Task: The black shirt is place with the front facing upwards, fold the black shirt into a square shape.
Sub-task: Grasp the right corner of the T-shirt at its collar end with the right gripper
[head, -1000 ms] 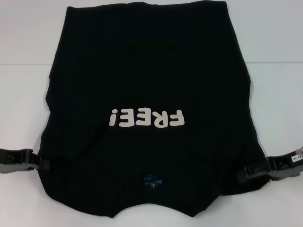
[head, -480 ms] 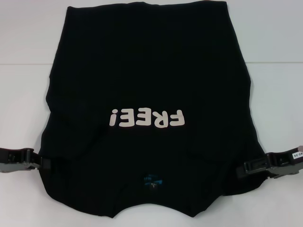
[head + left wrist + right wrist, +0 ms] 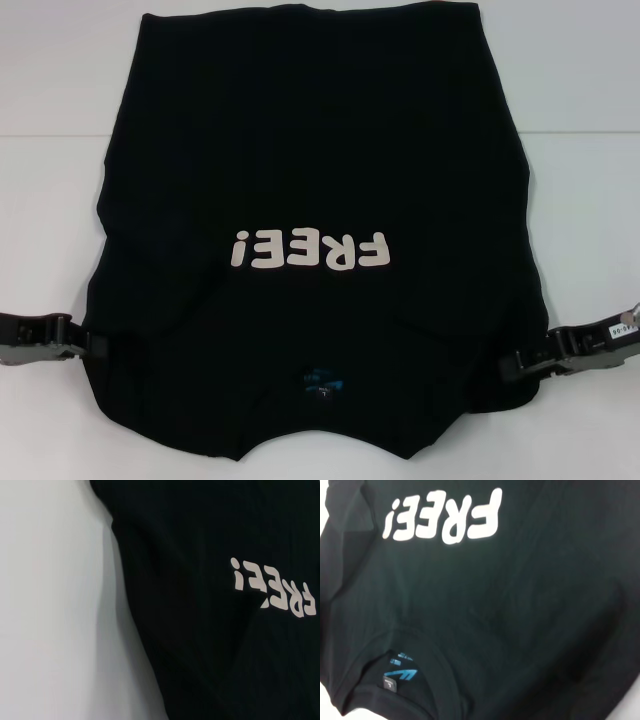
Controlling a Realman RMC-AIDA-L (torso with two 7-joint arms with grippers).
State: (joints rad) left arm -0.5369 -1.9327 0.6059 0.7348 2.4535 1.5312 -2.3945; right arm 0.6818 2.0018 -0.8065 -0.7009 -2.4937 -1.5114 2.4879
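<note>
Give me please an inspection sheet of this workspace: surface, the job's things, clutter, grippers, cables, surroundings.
Surface: white table, bare around the cloth.
Job's things: the black shirt lies spread flat, front up, sleeves folded in over the body; cream FREE! lettering reads upside down in the head view; the blue neck label is at the near edge, so the hem points away from the robot.
Clutter: nothing seen.
Grippers: left gripper is at the shirt's near left edge, right gripper at its near right edge; both low at table level.
Cables: nothing seen.
Surroundings: nothing seen beyond the table.
</note>
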